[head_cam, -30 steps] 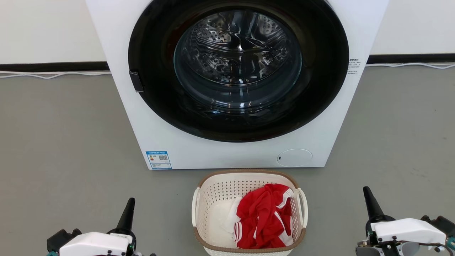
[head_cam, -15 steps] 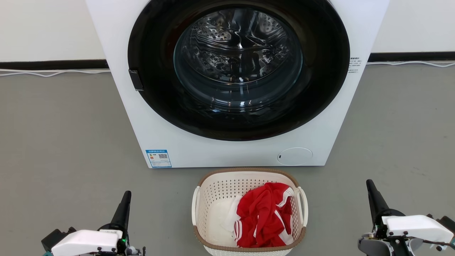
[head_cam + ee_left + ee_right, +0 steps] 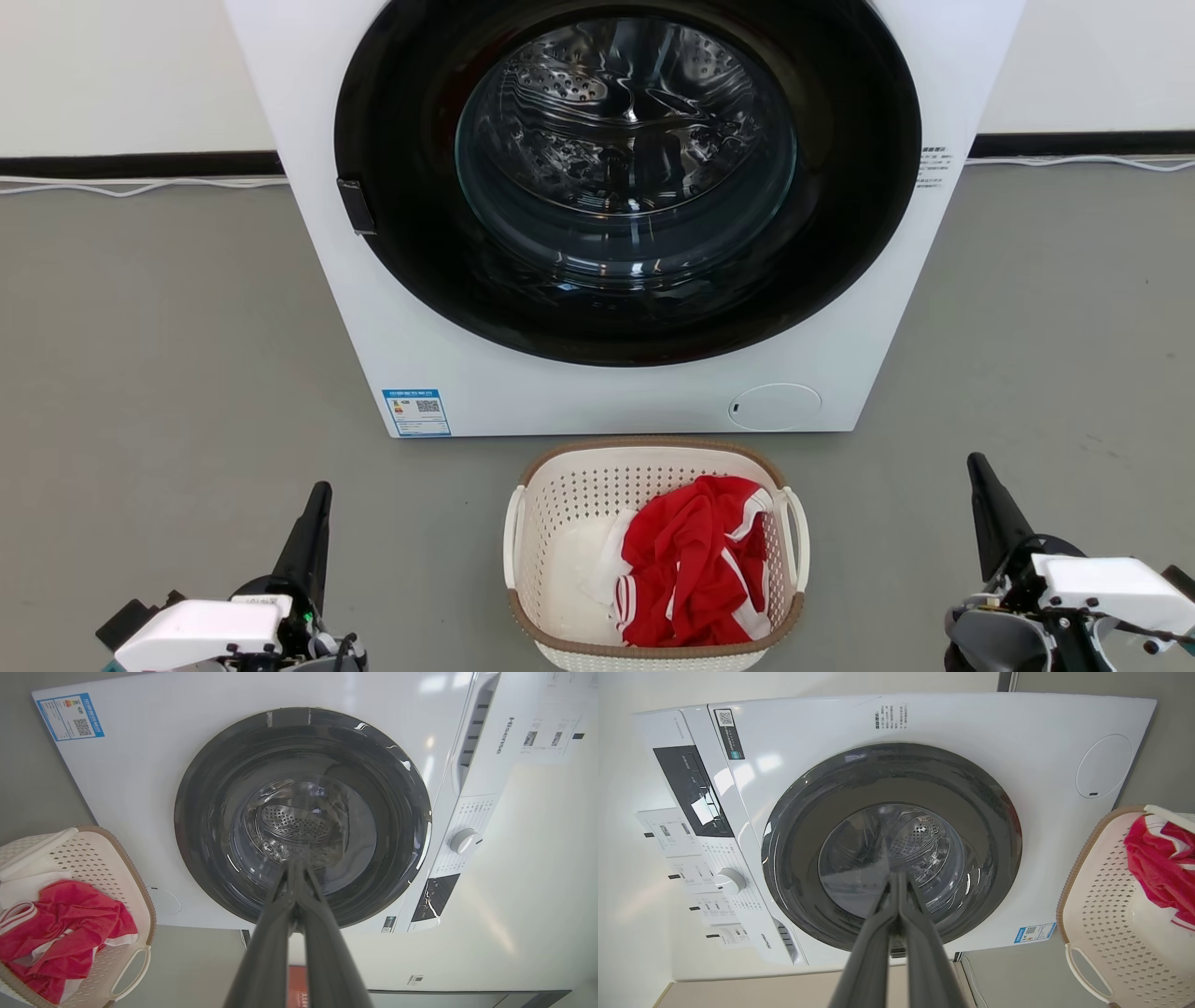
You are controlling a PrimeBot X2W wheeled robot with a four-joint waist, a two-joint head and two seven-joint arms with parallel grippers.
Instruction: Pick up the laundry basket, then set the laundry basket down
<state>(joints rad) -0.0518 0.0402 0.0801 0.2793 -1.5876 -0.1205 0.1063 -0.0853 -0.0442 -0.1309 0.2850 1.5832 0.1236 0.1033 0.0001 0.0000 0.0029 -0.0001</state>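
1. The laundry basket sat upright on the grey floor, at 6 o'clock from the washing machine, just in front of its base (contact or a gap: could not tell).
2. Inside it, a red garment with white stripes was heaped toward the 3 o'clock side. A white cloth lay at the 9 o'clock side.
3. The left gripper was at 9 o'clock from the basket and well apart. Its fingers were pressed tip to tip with nothing between them, aimed roughly at 12 o'clock.
4. The right gripper was at 3 o'clock from the basket, also well apart. Its fingers were closed and empty, leaning toward 11 o'clock.
5. Both loop handles were free, with no finger touching them.
6. The washer's dark round door was closed, with the drum visible through the glass. A blue label sat at 7 o'clock below the door and a round cover at 5 o'clock.
7. In the left wrist view the basket was at 8 o'clock, and in the right wrist view at 4 o'clock. In both, the closed fingers pointed at the door glass.
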